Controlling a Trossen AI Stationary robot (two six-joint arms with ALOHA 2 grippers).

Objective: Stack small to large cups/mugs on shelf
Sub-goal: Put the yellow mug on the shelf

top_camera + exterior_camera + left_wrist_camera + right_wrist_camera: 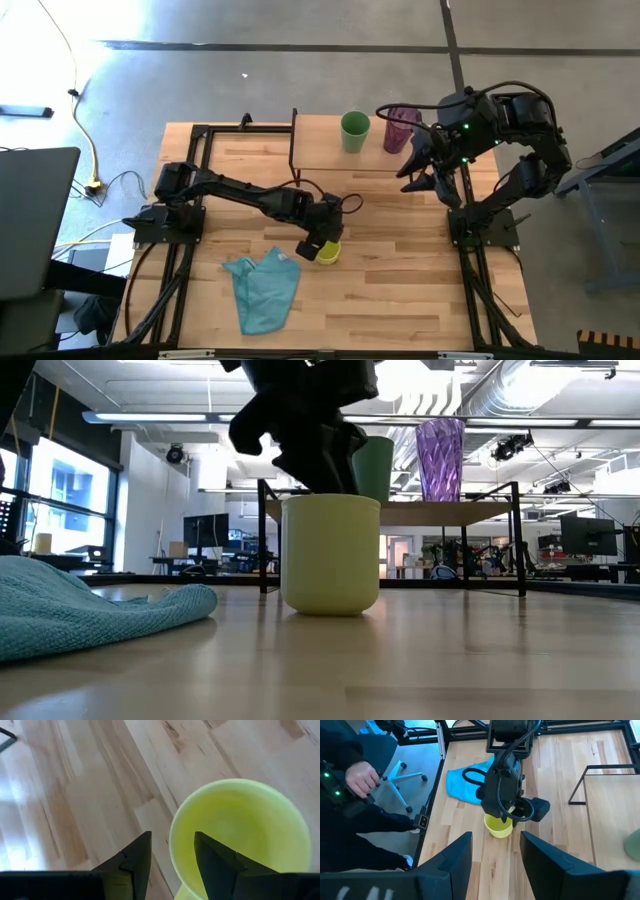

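The small yellow mug (329, 252) (330, 555) stands upright on the tabletop near the teal cloth. My left gripper (318, 246) (172, 837) is open, directly above it and pointing down. One finger (217, 862) is over the inside of the mug and the other (131, 865) is outside, with the rim (172, 842) between them and a gap on both sides. The green cup (354, 131) and the purple tumbler (400, 128) stand side by side on the shelf (325, 155). My right gripper (425, 170) (495, 862) hangs open and empty off the shelf's right end.
A teal cloth (264, 288) (90, 605) lies crumpled on the table's near left part, close to the mug. The shelf's thin dark legs (293, 140) stand on the far part of the table. A person (360, 775) sits beyond the table's left edge in the right wrist view.
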